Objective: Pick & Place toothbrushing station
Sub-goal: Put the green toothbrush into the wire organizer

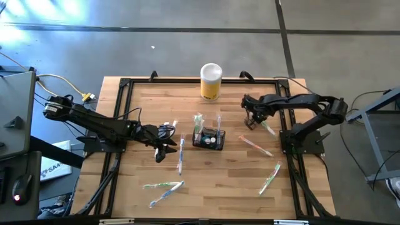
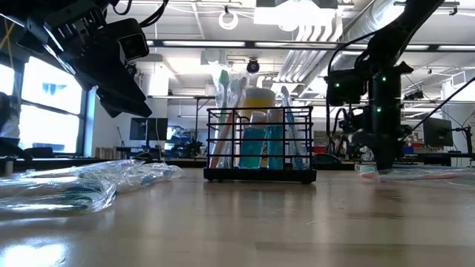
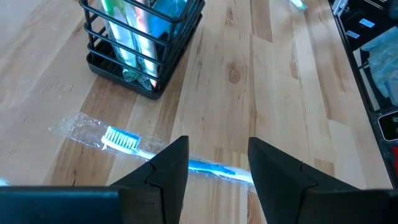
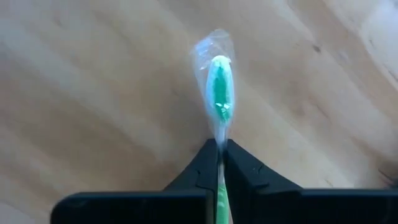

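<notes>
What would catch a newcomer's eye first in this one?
The right tool, at the table's far right, is shut on a wrapped green toothbrush. Mid-table stands the black wire caddy, already holding brushes. The left tool hovers open over a wrapped blue toothbrush beside it.

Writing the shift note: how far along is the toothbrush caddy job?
Done: the black wire caddy already holds a few wrapped brushes and a tube. In hand: the right hand is shut on a green wrapped toothbrush; the left hand is open above a blue one. Left: about five more wrapped brushes lie loose on the table.
</notes>
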{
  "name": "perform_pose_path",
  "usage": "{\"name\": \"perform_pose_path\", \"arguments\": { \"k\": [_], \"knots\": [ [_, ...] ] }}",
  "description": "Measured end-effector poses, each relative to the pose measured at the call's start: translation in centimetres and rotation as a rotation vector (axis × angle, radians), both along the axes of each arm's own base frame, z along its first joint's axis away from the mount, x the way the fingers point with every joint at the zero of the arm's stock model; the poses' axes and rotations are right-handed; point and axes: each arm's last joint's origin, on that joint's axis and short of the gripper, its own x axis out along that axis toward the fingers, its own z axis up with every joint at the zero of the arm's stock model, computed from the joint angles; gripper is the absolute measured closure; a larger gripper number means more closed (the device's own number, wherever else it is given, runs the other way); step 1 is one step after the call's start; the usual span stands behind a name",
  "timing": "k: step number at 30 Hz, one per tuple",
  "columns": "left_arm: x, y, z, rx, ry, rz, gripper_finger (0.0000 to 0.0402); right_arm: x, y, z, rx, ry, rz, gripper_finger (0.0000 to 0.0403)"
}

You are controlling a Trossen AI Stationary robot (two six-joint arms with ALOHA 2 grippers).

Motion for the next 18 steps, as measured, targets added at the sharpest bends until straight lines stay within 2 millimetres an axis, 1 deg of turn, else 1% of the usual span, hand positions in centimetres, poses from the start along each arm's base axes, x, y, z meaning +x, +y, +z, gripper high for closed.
{"name": "perform_pose_path", "arguments": {
  "k": [2,5,7,8,11,14,18],
  "knots": [
    [0.0,0.0,0.0,0.000,0.000,0.000,0.0240,0.0,1.1,1.1,0.000,0.013,0.022,0.0397],
    [0.0,0.0,0.0,0.000,0.000,0.000,0.0240,1.1,2.7,4.1,-0.075,-0.094,0.066,0.0398],
    [0.0,0.0,0.0,0.000,0.000,0.000,0.0240,1.2,4.3,5.6,-0.102,-0.147,0.109,0.0398],
    [0.0,0.0,0.0,0.000,0.000,0.000,0.0240,1.3,5.2,6.5,-0.117,-0.195,0.134,0.0398],
    [0.0,0.0,0.0,0.002,-0.001,-0.001,0.0240,1.8,7.8,9.2,-0.206,-0.413,0.209,0.0399],
    [0.0,0.0,0.0,0.005,-0.001,-0.002,0.0240,1.9,10.5,11.1,-0.292,-0.597,0.319,0.0399],
    [0.0,0.0,0.0,0.015,-0.003,-0.009,0.0240,2.6,14.1,13.4,-0.481,-0.834,0.446,0.0399]
  ]
}}
